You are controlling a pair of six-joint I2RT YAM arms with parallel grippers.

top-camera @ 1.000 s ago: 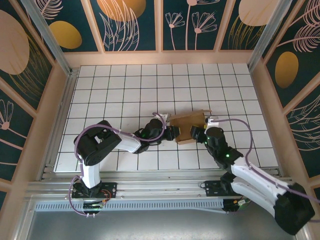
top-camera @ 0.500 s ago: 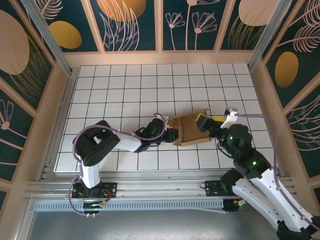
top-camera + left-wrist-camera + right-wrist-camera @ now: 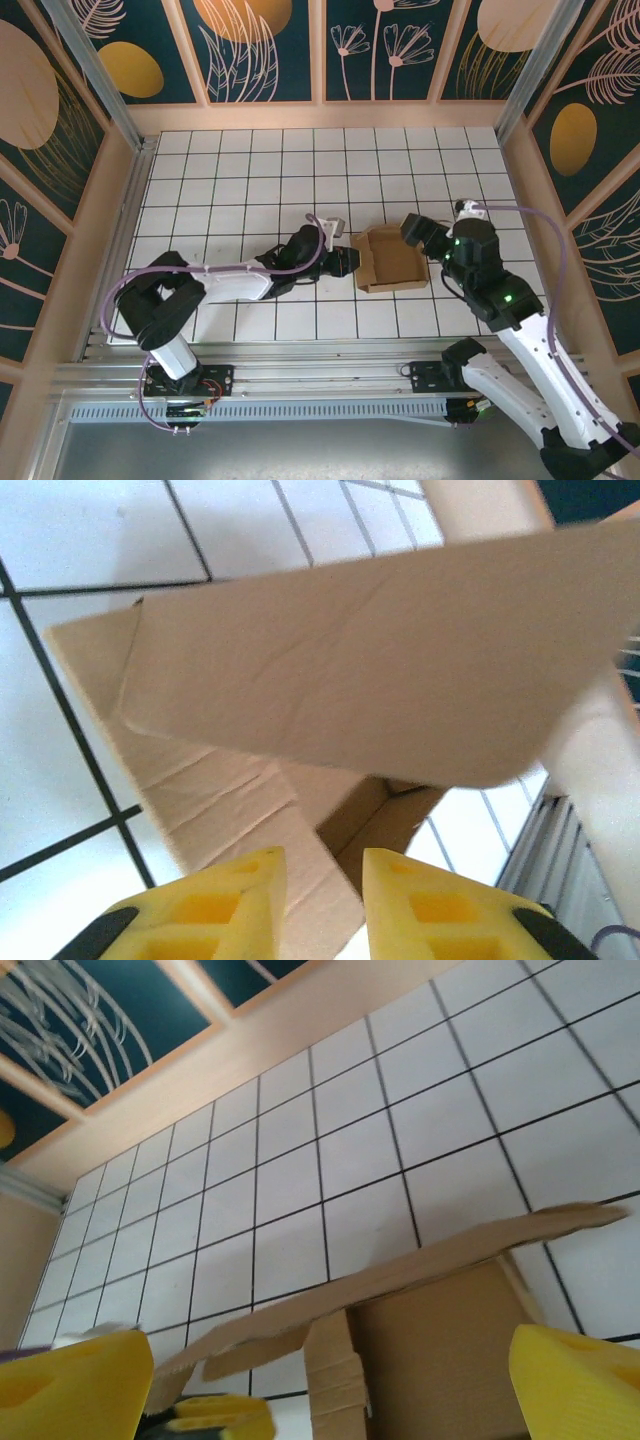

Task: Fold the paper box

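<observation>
Matt brown cardboard paper box [image 3: 392,262], lightly creased, smooth white table [image 3: 250,170], matt yellow plastic left pincer fingers [image 3: 225,910]

— Is the light good?
— Yes, bright and even from above; the white tabletop [image 3: 250,170] has only soft shadows.
— And the sharpness?
— Close up, the right fingers [image 3: 575,1380] and the paper box [image 3: 350,670] look blurred.

Left arm [image 3: 235,282] and right arm [image 3: 485,275]: black joint housings, white link shells; small green lights on the right. Lilac cables [image 3: 110,305] loop beside each arm. Bases [image 3: 185,380] are black plates. Fingers [image 3: 225,910] are yellow, moulded with recessed pockets.
</observation>
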